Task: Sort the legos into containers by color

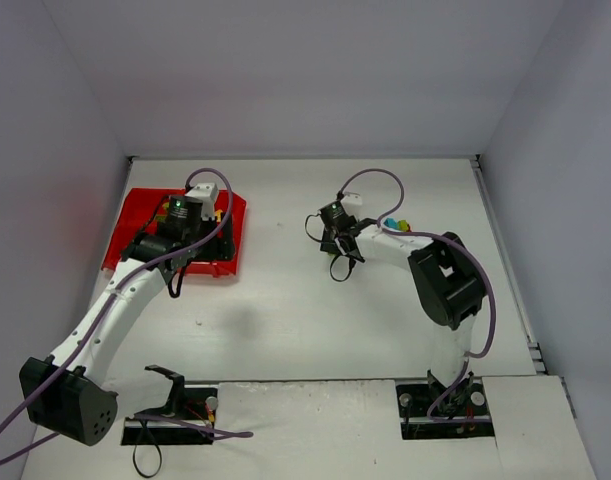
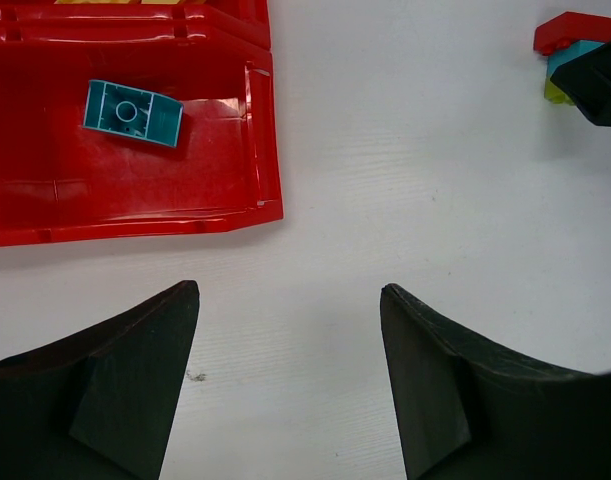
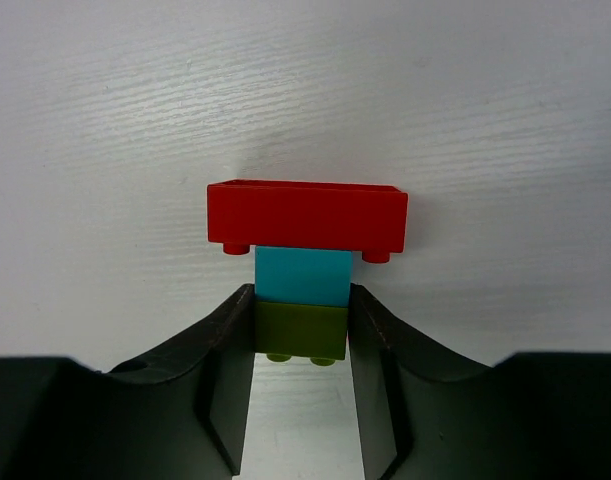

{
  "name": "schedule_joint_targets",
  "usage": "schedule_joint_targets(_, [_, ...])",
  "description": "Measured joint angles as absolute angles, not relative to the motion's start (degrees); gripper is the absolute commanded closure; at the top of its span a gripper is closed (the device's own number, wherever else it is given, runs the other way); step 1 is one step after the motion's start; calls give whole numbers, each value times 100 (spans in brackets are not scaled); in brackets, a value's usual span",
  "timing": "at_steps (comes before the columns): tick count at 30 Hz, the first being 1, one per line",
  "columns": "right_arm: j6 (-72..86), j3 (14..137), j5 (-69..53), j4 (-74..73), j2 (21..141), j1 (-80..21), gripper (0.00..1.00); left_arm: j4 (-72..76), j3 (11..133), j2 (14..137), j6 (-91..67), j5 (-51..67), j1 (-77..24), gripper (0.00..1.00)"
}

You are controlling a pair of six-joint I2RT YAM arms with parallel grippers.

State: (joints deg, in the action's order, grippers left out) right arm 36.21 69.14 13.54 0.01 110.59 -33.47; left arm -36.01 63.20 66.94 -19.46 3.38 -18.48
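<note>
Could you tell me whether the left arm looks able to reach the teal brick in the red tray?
Probably yes: the left gripper hangs open and empty close by the red tray, and the teal brick lies alone in its compartment, with only the low rim between them.

We'd call this a robotics lab test cell, not anyone's home or shop. The giveaway is the flat white wood-grain table [image 1: 315, 320]: plain pale grey wall panels [image 1: 305, 70] box it in along its far edge and both sides. At the table's near edge a white-and-black jointed robot arm [image 1: 115, 300] and its twin [image 1: 445, 285] are bolted onto black mounting plates [image 1: 447, 412] sunk in cut-outs, with loose purple cables [image 1: 488, 300] looping over them. On the table sit obvious test props: a shallow glossy red plastic tray [image 1: 125, 222] at its far left, and a small stack of red, teal and olive-green studded plastic bricks [image 3: 303, 270].
</note>
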Motion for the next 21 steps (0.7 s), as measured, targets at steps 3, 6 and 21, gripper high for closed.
schedule_joint_targets(3, [3621, 6938, 1413, 1, 11080, -3347, 70, -3601, 6320, 6694, -1946, 340, -1848, 33])
schedule_joint_targets(6, [3621, 6960, 1466, 5, 11102, -3347, 66, -3601, 6320, 6694, -1946, 357, -1848, 33])
schedule_joint_targets(21, [2698, 6254, 1522, 972, 10787, -3465, 100, -3498, 6287, 6694, -1885, 827, -1848, 33])
